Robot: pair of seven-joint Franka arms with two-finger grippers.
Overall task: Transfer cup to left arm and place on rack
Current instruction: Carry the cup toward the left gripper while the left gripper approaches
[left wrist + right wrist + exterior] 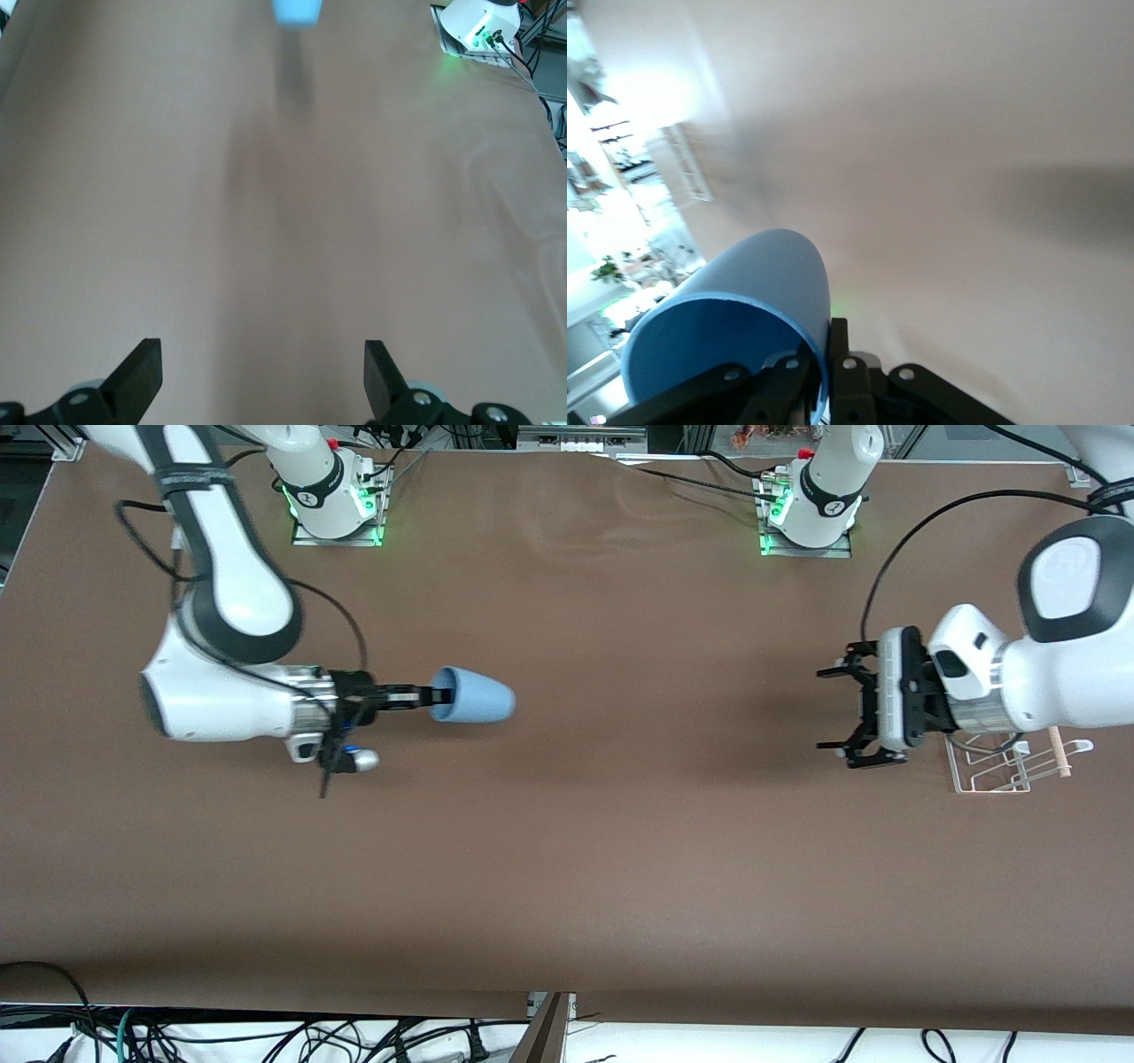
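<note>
No readable brand, label or writing on the arms, the cup or the rack; the only marks are small round emblems on the two arm bases, too small to read.

Right arm's end of the bench: the right gripper (434,695) is held slanting down above the brown bench (567,868), pointing toward the left arm's end. It is clamped on the cup (474,695), one finger inside the mouth and one outside the wall, pinching the rim. The cup lies on its side in the air, mouth toward the right gripper and closed bottom toward the left arm's end. It is a plain light-blue tumbler, smooth, tapered, without a handle. In the right wrist view the cup (735,336) fills the foreground, its open mouth toward the camera and the thin rim caught between the black fingers (846,376).

Middle of the bench: bare brown surface, with soft shadows under both arms.

Left arm's end: the left gripper (842,713) hangs above the bench with its fingers spread wide, turned to face the cup and well apart from it. The left wrist view shows the two black fingertips (137,376) far apart and the cup (297,11) as a small blue shape at the frame's edge. The rack (1005,766), white wire with a light wooden rod (1060,753) along one side, stands on the bench partly under the left arm's wrist.
</note>
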